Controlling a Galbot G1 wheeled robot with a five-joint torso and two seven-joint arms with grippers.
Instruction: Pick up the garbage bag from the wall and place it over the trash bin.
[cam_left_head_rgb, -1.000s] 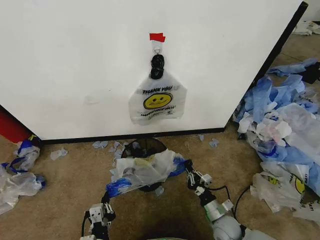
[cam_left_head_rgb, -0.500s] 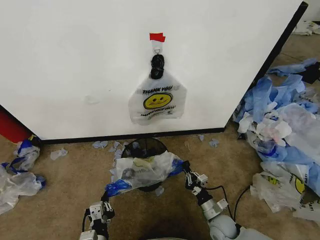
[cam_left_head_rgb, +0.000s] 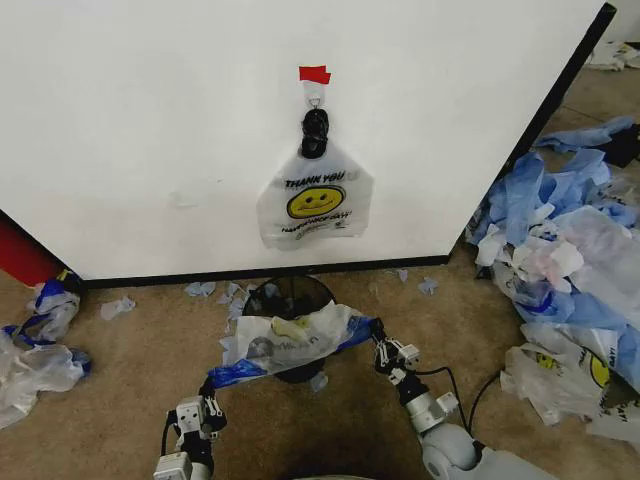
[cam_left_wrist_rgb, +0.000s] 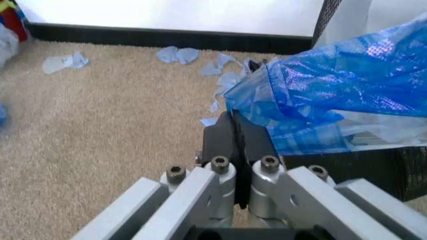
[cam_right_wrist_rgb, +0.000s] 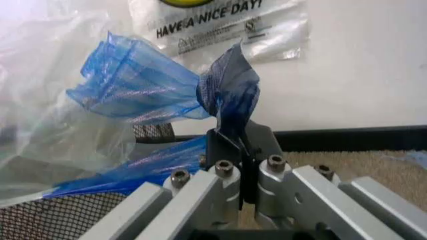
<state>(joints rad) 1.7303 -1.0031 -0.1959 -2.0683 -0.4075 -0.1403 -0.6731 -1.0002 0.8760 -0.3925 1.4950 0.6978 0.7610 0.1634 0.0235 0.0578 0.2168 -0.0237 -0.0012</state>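
Observation:
A translucent-white garbage bag (cam_left_head_rgb: 290, 340) with blue handles is stretched between my two grippers, above the black wire-mesh trash bin (cam_left_head_rgb: 292, 291). My left gripper (cam_left_head_rgb: 210, 385) is shut on the bag's blue handle (cam_left_wrist_rgb: 333, 95); its tips (cam_left_wrist_rgb: 237, 125) pinch the plastic next to the bin's mesh (cam_left_wrist_rgb: 373, 170). My right gripper (cam_left_head_rgb: 377, 335) is shut on the other blue handle (cam_right_wrist_rgb: 147, 85), with its tips (cam_right_wrist_rgb: 233, 135) near the bin's rim (cam_right_wrist_rgb: 73, 220). A second smiley "THANK YOU" bag (cam_left_head_rgb: 315, 205) hangs from the hook on the white wall (cam_left_head_rgb: 150, 120), under red tape (cam_left_head_rgb: 314, 74).
Heaps of blue and white plastic bags (cam_left_head_rgb: 570, 250) cover the carpet at the right. More crumpled bags (cam_left_head_rgb: 35, 350) lie at the left, next to a red object (cam_left_head_rgb: 20, 255). Small plastic scraps (cam_left_head_rgb: 215, 290) litter the floor along the black baseboard (cam_left_head_rgb: 260, 272).
Both grippers have shifted slightly while still holding the bag. The bag now lies a little flatter and more stretched over the bin. The bag on the wall has not moved.

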